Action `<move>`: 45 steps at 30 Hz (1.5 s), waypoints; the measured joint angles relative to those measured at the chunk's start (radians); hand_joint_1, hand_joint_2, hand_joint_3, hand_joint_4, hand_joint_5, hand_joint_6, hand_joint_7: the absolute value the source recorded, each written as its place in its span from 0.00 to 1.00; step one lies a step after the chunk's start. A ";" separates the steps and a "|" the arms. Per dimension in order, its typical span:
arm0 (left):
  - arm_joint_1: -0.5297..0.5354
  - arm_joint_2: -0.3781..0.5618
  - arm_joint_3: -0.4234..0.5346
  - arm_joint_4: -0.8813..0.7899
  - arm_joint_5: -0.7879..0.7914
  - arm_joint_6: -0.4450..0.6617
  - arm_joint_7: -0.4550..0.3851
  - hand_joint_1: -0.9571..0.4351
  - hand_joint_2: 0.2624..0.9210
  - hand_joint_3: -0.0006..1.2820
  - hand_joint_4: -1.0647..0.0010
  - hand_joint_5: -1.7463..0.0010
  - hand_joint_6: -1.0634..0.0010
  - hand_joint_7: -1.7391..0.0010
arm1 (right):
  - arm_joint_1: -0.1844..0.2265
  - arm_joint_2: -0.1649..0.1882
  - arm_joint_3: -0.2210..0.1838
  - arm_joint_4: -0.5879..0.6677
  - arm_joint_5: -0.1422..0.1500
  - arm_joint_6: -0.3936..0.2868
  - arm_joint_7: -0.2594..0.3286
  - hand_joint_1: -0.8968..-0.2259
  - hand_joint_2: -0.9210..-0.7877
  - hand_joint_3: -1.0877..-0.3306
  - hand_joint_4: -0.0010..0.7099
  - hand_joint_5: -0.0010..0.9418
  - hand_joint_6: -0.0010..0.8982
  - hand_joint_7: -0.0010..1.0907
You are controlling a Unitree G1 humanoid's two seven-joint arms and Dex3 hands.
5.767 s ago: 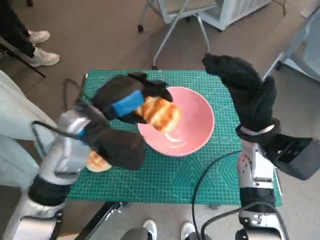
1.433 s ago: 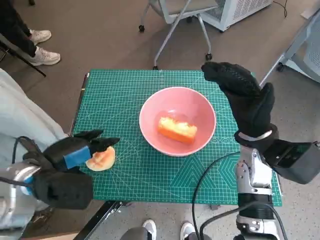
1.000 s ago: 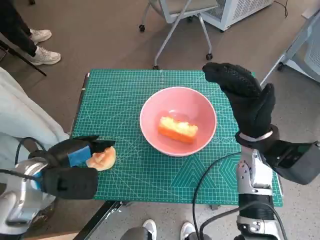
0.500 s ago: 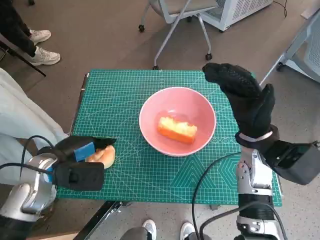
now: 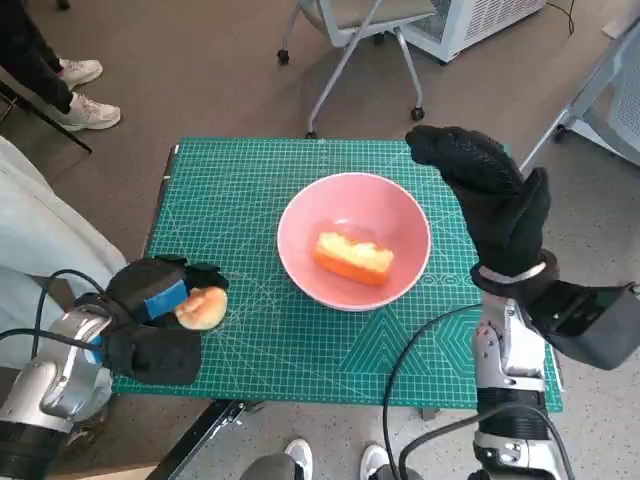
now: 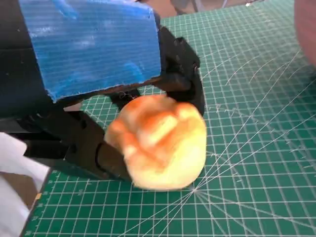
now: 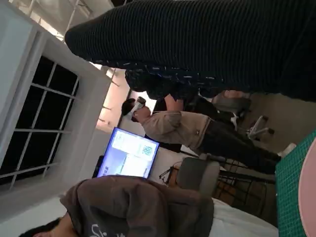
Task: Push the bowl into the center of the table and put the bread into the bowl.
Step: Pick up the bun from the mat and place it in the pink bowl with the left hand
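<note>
The pink bowl stands in the middle of the green mat, with an oblong toasted piece of bread lying in it. At the mat's front left corner my left hand grips a round golden bun. The left wrist view shows the bun low over the mat, with the black fingers curled round its back and underside. My right hand is raised upright just right of the bowl, fingers together, holding nothing.
A chair's wheeled base stands beyond the table's far edge. A person's shoes and pale trouser leg are at the left. A black cable loops over the mat's front right. People stand behind the glove.
My left hand, which earlier held the oblong bread over the bowl, has left it there and come back to the front left. Over the last second its fingers closed round the bun. The right hand stayed put.
</note>
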 measured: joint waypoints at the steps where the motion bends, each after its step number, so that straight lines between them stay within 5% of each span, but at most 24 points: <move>1: 0.000 0.000 0.001 0.000 -0.002 -0.001 -0.002 0.69 1.00 0.07 0.37 0.31 0.43 0.33 | 0.000 0.000 0.000 0.000 0.000 0.000 0.000 0.32 0.00 0.47 0.26 0.00 0.00 0.55; 21: 0.034 0.012 0.131 -0.246 -0.140 0.034 -0.107 0.69 1.00 0.05 0.32 0.31 0.41 0.37 | 0.002 -0.006 -0.002 0.001 -0.001 -0.002 0.000 0.31 0.00 0.47 0.26 0.00 0.00 0.55; 27: 0.013 0.010 0.190 -0.366 -0.193 0.056 -0.117 0.69 0.98 0.02 0.27 0.34 0.32 0.44 | 0.002 -0.008 -0.004 0.003 -0.001 -0.004 0.000 0.31 0.00 0.48 0.26 0.00 0.00 0.55; 37: -0.132 -0.077 0.196 -0.467 -0.218 0.066 -0.091 0.69 0.97 0.01 0.24 0.38 0.30 0.42 | 0.006 -0.009 -0.002 0.003 -0.001 -0.007 0.001 0.30 0.00 0.48 0.27 0.01 0.00 0.55; 45: -0.256 -0.204 0.111 -0.422 -0.183 0.016 -0.016 0.69 0.97 0.01 0.26 0.39 0.31 0.40 | 0.009 -0.015 -0.005 0.020 0.000 -0.026 0.013 0.28 0.00 0.49 0.27 0.01 0.00 0.54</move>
